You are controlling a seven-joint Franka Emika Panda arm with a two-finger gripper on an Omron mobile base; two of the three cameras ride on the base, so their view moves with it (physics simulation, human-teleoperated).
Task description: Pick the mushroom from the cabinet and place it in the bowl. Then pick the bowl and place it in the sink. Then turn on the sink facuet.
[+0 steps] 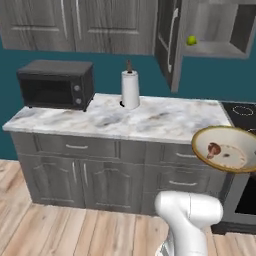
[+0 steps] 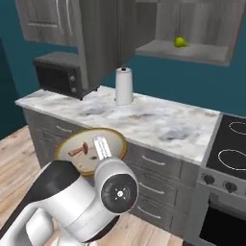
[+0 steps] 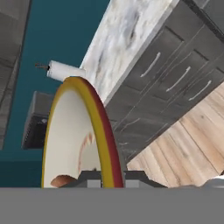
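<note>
My gripper (image 3: 107,178) is shut on the rim of the bowl (image 3: 65,131), which it holds tilted in the air in front of the counter's drawers. The bowl (image 1: 235,157) has a tan-brown rim and a cream inside. The mushroom (image 1: 214,149) lies inside it, reddish-brown with a pale stem. In the right base view the bowl (image 2: 89,137) with the mushroom (image 2: 78,152) sits just beyond my hand, the gripper (image 2: 102,146) at its near rim. The cabinet (image 1: 170,40) hangs with its door open. The sink and the sink facuet are out of view.
A yellow-green fruit (image 1: 191,40) rests on the open cabinet's shelf. On the marble counter (image 1: 150,120) stand a black microwave (image 1: 56,85) and a paper towel roll (image 1: 130,89). A stove (image 2: 230,144) adjoins the counter on the right. Grey drawers (image 1: 75,147) run below.
</note>
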